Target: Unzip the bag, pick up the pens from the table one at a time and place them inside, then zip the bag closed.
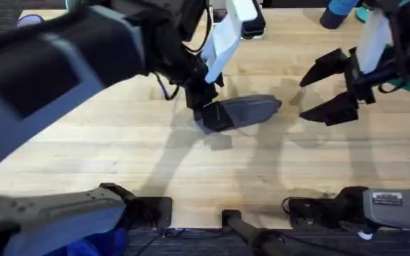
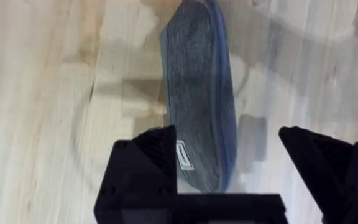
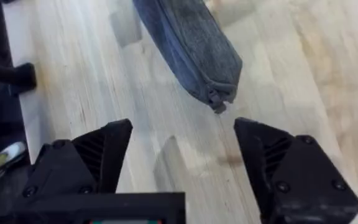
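Grey-blue bag point(image 2: 197, 93) below the left gripper's point(image 2: 229, 168) open jaws, right gripper's point(image 3: 179, 162) jaws open nearby.

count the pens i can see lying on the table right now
0. No pen lies on the visible wooden table. The grey-blue pouch lies at centre, the left gripper open above one end, the right gripper open near its zipper end. The arms cover part of the table, so pens may be hidden.
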